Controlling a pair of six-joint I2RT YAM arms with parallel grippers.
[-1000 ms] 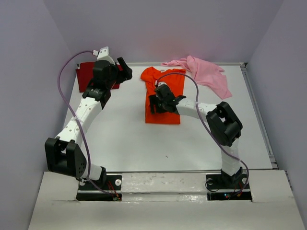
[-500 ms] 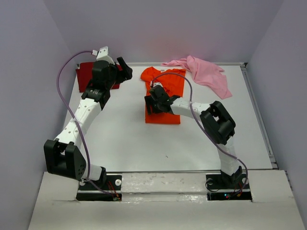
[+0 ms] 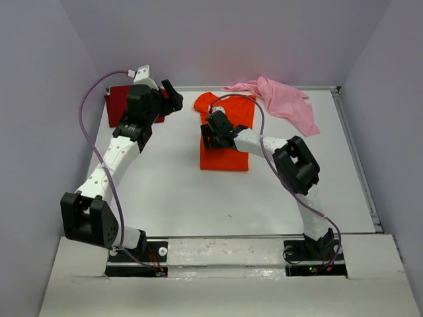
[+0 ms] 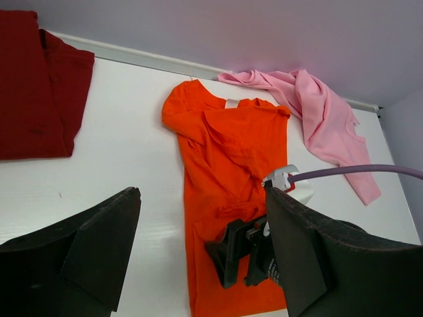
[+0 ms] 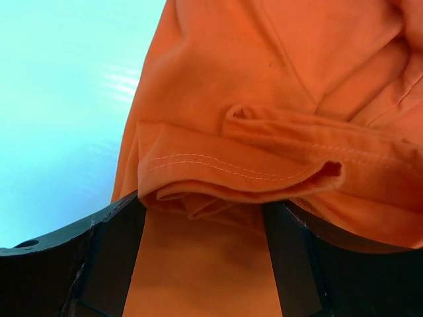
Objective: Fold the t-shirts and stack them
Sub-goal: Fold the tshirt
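The bright orange cloth t-shirt (image 3: 225, 157) is lying part-folded on the white counter (image 3: 172, 191), toward twelve o'clock. The dark red tee (image 3: 117, 105) is sitting at ten, and the crumpled light pink one (image 3: 285, 102) at one. The right claw (image 5: 201, 264) is standing wide open astride the orange hem, and the left claw (image 4: 201, 198) is gaping empty. It's soft, limp, light stuff, so I'd pinch that doubled hem.

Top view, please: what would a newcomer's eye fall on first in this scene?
The bright orange tee in the middle grabs the eye, with the right claw open astride a rumpled fold of it. Next come the pink tee, crumpled at the far right, and the dark red tee, folded at the far left near the open left claw.
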